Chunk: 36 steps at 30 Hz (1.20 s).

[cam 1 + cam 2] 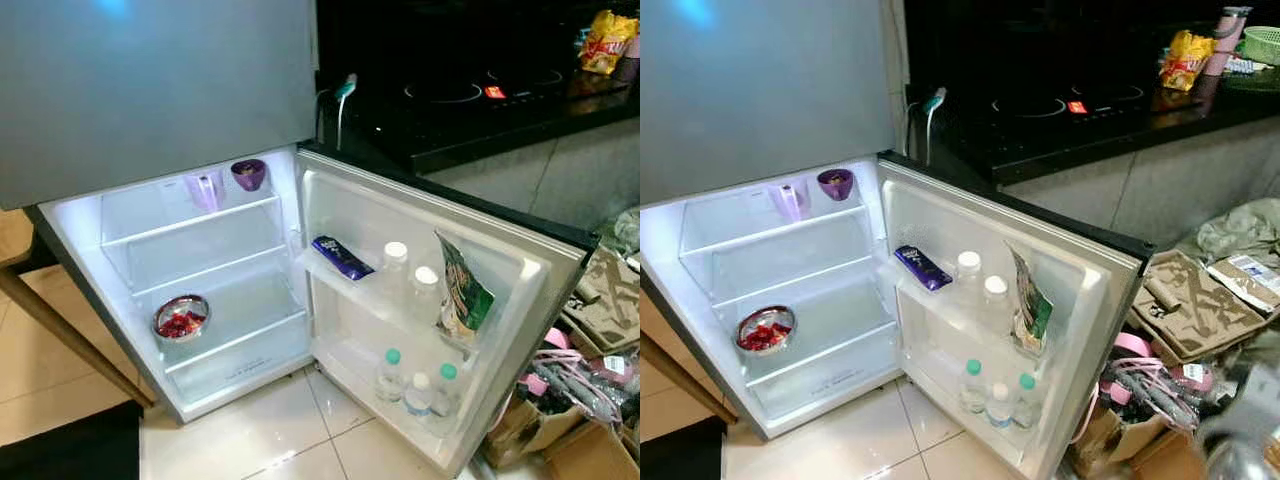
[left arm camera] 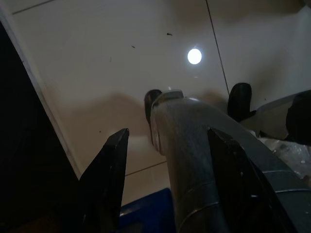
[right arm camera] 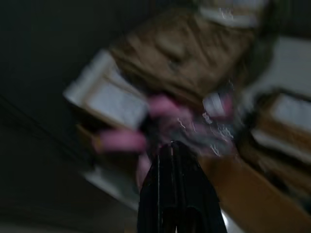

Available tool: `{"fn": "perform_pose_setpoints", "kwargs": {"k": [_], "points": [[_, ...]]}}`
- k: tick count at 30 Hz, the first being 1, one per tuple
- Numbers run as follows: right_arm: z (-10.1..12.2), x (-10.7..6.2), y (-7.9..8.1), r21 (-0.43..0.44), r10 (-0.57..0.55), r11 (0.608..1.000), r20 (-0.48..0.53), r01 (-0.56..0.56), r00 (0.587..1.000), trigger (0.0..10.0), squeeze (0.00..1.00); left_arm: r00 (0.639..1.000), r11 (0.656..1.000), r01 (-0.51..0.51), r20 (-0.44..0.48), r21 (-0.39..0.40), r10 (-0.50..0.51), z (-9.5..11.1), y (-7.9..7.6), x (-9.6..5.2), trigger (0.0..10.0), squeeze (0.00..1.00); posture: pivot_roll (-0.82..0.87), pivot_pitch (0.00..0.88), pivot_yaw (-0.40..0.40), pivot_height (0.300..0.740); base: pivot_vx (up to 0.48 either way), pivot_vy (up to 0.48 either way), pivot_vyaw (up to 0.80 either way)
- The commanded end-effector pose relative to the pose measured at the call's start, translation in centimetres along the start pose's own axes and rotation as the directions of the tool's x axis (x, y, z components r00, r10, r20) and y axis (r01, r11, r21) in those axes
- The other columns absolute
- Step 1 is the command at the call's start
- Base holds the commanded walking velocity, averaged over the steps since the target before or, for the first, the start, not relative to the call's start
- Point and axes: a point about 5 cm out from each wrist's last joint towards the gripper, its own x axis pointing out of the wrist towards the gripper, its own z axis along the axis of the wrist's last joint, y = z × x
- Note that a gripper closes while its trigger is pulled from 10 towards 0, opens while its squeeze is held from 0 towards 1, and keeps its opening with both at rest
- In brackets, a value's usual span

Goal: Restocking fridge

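Fridge [image 1: 200,300] is standing open on the tiled floor [image 1: 270,440], its lit shelves carrying a metal bowl of red food [image 1: 181,318] low at the left and a purple cup [image 1: 249,174] at the far top. Its door [image 1: 520,280], swinging right, is holding a blue packet [image 1: 341,257], a green snack bag [image 1: 462,292] and capped bottles [image 1: 418,390], leaving wide shelf room free. The left gripper [image 2: 167,141] is hanging over the floor with fingers [image 2: 109,165] spread apart, while the right gripper [image 3: 177,145] is showing its fingers pressed together above the cluttered boxes [image 1: 1185,310].
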Motion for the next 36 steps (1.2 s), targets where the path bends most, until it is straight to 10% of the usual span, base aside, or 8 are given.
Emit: {"fn": "perform_pose_setpoints", "kwargs": {"k": [1,2,14,24,34,36], "points": [[0.0,0.0,0.3,0.03,0.028,0.999,0.011,-0.029,1.0,7.6,0.0,1.0,1.0,-0.028,-0.011,0.001,0.028,-0.2,0.9,-0.3,10.0,0.0,-0.07,0.0,0.027,0.74,0.0,0.0,0.0],[1.1,0.6,1.7,0.048,0.114,0.992,0.056,-0.116,0.992,10.0,0.0,1.0,1.0,-0.03,-0.01,0.003,0.03,-0.2,1.0,-0.3,10.0,0.0,-0.07,0.0,0.027,0.74,0.0,0.0,0.0],[4.6,1.6,10.3,-0.059,0.608,0.792,0.148,-0.607,0.78,10.0,0.0,0.999,1.0,-0.031,-0.016,0.001,0.031,-0.4,1.1,-0.3,10.0,0.0,-0.07,0.0,0.026,0.74,0.0,0.0,0.0],[3.7,1.2,12.9,-0.135,0.746,0.664,0.045,-0.736,0.665,10.0,0.0,1.0,1.0,-0.025,-0.013,0.001,0.025,-0.4,0.8,-0.3,10.0,0.0,-0.07,0.0,0.024,0.74,0.0,0.0,0.0],[1.6,-0.4,14.1,-0.14,0.89,0.422,-0.127,-0.896,0.439,10.0,0.0,1.0,1.0,-0.022,-0.018,-0.001,0.022,-0.5,0.6,-0.2,10.0,0.0,-0.08,0.0,0.018,0.74,0.0,0.0,0.0],[0.4,-1.6,14.5,-0.1,0.933,0.278,-0.209,-0.955,0.293,10.0,0.0,1.0,1.0,-0.018,-0.022,0.001,0.018,-0.6,0.5,-0.2,10.0,0.0,-0.08,0.0,0.019,0.74,0.0,0.0,0.0]]}}
